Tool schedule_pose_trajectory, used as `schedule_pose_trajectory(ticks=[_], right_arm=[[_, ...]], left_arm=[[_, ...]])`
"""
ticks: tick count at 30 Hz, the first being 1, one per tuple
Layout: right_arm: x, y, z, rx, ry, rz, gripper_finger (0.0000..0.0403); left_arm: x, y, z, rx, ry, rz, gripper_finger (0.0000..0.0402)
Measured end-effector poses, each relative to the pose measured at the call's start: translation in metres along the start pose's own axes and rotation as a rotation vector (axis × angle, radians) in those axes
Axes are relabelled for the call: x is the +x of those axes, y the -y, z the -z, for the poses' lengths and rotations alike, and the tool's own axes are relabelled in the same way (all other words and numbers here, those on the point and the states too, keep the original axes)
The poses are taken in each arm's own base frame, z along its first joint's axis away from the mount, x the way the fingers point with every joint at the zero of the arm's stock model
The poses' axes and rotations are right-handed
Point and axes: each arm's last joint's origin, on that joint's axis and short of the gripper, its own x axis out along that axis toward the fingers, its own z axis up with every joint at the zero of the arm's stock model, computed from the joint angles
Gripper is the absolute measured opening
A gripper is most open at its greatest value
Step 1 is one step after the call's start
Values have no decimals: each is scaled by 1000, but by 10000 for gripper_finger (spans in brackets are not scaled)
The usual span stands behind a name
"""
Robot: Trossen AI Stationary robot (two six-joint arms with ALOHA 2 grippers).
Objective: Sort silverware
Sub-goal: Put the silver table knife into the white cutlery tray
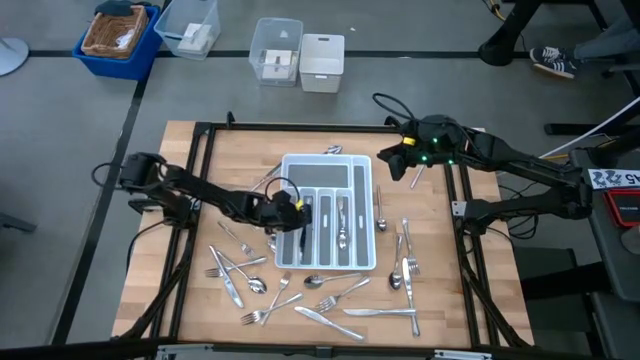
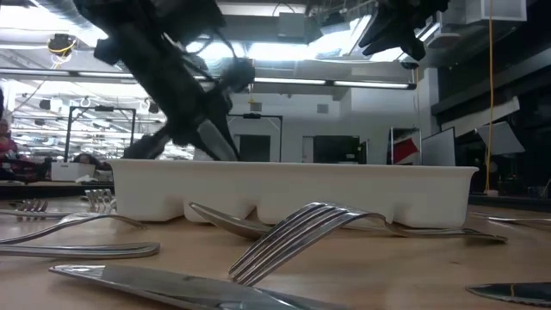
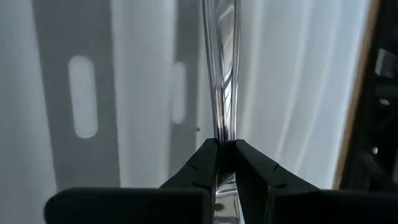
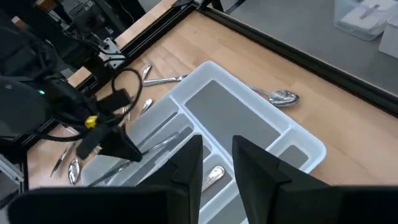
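Note:
The white divided tray [image 1: 362, 176] sits mid-table, with a few silver pieces [image 1: 342, 222] lying in its slots. Several loose forks, spoons and knives [image 1: 330, 300] lie on the wood around its near, left and right sides [image 2: 293, 231]. A spoon [image 4: 281, 96] rests past the tray's far edge. My left gripper [image 1: 299, 214] is over the tray's left slots [image 2: 215, 138], shut on a slim silver piece. My right gripper [image 1: 396, 160] is open, hovering high above the table by the tray's far right corner [image 4: 216, 158]. My left gripper pinches a slim silver piece [image 3: 222, 127] between its two fingers, seen edge-on. The piece runs forward past the fingertips, along them, over a white slot of the tray. The fingers slant down into the tray from the table's left. Which kind of piece it is, I cannot tell.
Black frame rails [image 1: 205, 135] edge the wooden table on all sides. Clear and white bins [image 1: 277, 52] and a blue basket bin [image 1: 118, 36] stand on the floor beyond the far edge. Cables trail from both arms.

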Motion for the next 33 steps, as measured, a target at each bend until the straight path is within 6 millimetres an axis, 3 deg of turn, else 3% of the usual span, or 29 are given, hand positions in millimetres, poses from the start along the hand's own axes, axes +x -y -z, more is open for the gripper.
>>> schedule_pose_trajectory(ticks=[7, 13, 23, 28, 33], right_arm=[[-1, 11, 12, 79, -73, 200, 89], [-6, 20, 24, 106, -144, 383, 89], [-6, 21, 25, 107, -155, 394, 89], [-7, 23, 28, 187, -170, 440, 89], [-7, 30, 34, 264, -173, 591, 89]], left_arm=[[13, -8, 2, -40, 5, -37, 31], [14, -7, 3, 82, -7, -26, 37], [16, -4, -3, 65, -78, -15, 117], [8, 2, -8, 80, -125, 9, 122], [-12, 15, -11, 152, -131, 99, 123]])
